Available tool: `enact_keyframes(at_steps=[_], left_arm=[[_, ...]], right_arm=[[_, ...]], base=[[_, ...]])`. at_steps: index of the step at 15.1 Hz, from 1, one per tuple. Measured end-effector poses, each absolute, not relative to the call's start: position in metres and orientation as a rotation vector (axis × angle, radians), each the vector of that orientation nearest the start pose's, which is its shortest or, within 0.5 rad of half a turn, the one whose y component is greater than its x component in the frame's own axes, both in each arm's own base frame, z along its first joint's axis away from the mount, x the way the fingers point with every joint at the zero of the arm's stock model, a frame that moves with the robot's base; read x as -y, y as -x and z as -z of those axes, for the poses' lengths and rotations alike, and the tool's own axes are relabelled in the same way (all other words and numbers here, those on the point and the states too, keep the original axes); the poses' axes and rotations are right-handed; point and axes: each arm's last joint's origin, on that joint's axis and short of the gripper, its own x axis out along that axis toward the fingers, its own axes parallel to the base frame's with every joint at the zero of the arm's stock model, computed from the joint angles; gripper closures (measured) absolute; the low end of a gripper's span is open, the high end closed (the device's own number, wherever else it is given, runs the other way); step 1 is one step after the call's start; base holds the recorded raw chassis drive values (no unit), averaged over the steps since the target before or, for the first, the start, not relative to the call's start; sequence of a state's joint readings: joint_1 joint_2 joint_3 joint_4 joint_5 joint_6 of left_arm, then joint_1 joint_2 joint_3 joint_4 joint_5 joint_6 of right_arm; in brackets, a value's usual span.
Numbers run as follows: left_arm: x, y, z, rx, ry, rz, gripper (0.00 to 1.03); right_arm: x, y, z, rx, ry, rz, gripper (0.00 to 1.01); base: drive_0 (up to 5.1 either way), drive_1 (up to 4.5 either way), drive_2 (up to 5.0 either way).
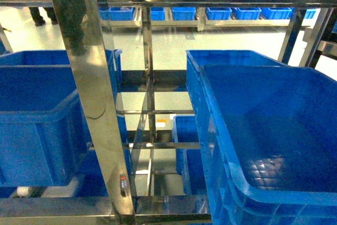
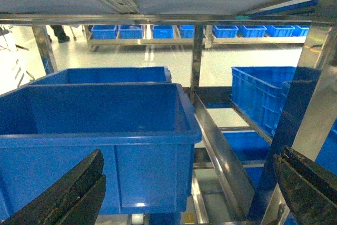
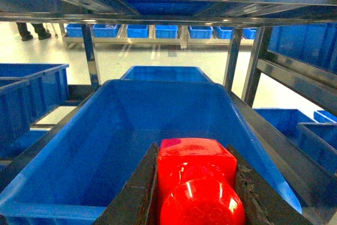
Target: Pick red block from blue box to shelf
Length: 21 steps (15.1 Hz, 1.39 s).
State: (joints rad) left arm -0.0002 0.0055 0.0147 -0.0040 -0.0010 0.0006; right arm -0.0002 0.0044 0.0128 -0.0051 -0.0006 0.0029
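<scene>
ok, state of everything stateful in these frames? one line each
red block: clamped between the right tool's fingers, lifted above the blue crate
right tool: shut on the red block
left tool: open, holding nothing
blue crate under right tool: interior shows nothing inside
blue crate ahead of left tool: visible interior shows nothing inside
shelf: holds blue crates; no red block on it yet

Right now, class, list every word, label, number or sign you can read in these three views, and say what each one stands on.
None can be read.
Small dark tag with red marks on the steel shelf post: too small and blurred to read.
Red block held in the right claw: no print.
Blue crates: no labels visible.
</scene>
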Motion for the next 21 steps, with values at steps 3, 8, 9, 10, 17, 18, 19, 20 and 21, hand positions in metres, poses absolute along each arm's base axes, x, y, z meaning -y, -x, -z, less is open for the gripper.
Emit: enact_keyframes(at_steps=[3, 8, 9, 10, 17, 18, 19, 20, 21], left_arm=[[0.0, -0.097, -0.168, 0.005, -0.001, -0.001, 0.05], [0.0, -0.097, -0.168, 0.005, -0.001, -0.001, 0.05], [0.0, -0.097, -0.168, 0.005, -0.001, 0.0, 0.05], [0.0, -0.097, -0.168, 0.004, -0.001, 0.0, 0.05], [0.0, -0.097, -0.168, 0.004, -0.001, 0.0, 0.05], [0.0, -0.097, -0.168, 0.005, -0.001, 0.0, 0.05], [0.0, -0.097, -0.168, 0.004, -0.001, 0.0, 0.05], [0.0, -0.097, -0.168, 0.005, -0.001, 0.0, 0.05], [0.0, -0.097, -0.168, 0.005, -0.001, 0.0, 0.05]], right_arm=[[0.0, -0.097, -0.167, 0.003, -0.003, 0.0, 0.73], [0.007, -0.124, -0.175, -0.173, 0.08, 0.173, 0.73], [0.011, -0.141, -0.174, -0.19, 0.073, 0.148, 0.73], [0.012, -0.161, -0.17, -0.205, 0.072, 0.117, 0.73], [-0.007, -0.24, -0.136, -0.342, 0.003, -0.002, 0.35], [-0.006, -0.231, -0.148, -0.257, 0.005, 0.031, 0.22], [-0.004, -0.22, -0.155, -0.212, 0.006, 0.06, 0.11], [-0.003, -0.205, -0.152, -0.233, 0.008, 0.072, 0.01], [-0.002, -0.188, -0.145, -0.264, 0.022, 0.077, 0.03]], base=[[0.0, 0.0, 0.0], [0.0, 0.0, 0.0], [0.0, 0.0, 0.0], [0.0, 0.0, 0.0], [0.0, 0.0, 0.0], [0.0, 0.0, 0.0], [0.0, 0.0, 0.0], [0.0, 0.0, 0.0], [0.0, 0.0, 0.0]])
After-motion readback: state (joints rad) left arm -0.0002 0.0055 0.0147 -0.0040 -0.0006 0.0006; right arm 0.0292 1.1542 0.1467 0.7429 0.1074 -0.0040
